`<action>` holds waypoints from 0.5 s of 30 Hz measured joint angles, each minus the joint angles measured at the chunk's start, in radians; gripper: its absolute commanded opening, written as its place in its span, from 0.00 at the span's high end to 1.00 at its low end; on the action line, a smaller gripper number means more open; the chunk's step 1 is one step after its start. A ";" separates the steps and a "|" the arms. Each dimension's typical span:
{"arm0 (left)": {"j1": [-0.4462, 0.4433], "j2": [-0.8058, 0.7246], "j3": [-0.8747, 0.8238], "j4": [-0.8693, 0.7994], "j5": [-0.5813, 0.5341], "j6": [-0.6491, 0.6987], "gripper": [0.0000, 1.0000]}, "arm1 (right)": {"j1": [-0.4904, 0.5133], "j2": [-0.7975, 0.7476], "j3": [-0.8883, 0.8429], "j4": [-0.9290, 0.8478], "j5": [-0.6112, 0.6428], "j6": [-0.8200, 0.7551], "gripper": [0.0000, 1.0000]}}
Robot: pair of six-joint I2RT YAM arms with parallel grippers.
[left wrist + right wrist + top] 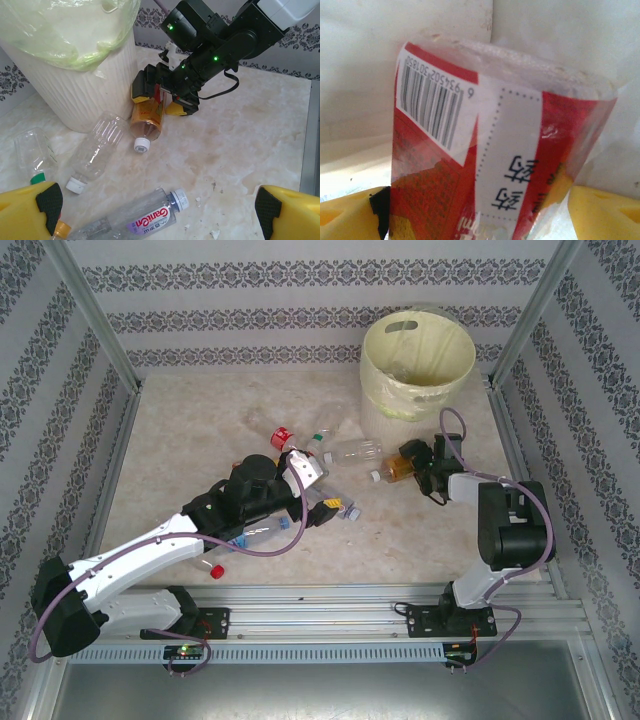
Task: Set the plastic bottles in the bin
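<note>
The pale-yellow bin (415, 360) with its clear liner stands at the back right, and its ribbed wall (75, 85) rises close by in the left wrist view. My right gripper (412, 466) (160, 98) (480, 220) is closing on an amber bottle with a red label (397, 470) (146, 119) (485, 160), which lies on the table beside the bin's base. My left gripper (328, 488) (157, 215) is open and high over a clear bottle with a purple label (142, 220). Several more plastic bottles (355, 450) lie between the two arms.
A clear bottle with a white cap (97, 152) and one with a green cap (35, 155) lie left of the amber one. More bottles (250, 535) sit under my left arm, and a red cap (215, 568) shows near the front rail. Patterned walls close in the table.
</note>
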 measured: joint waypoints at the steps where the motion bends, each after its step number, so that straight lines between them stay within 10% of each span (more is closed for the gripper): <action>1: 0.000 0.000 0.000 0.000 0.000 0.000 0.00 | 0.000 0.002 -0.002 0.010 0.000 0.006 0.12; 15: 0.000 0.000 0.000 0.000 -0.002 0.000 0.00 | -0.006 0.005 -0.021 0.058 0.022 0.038 0.29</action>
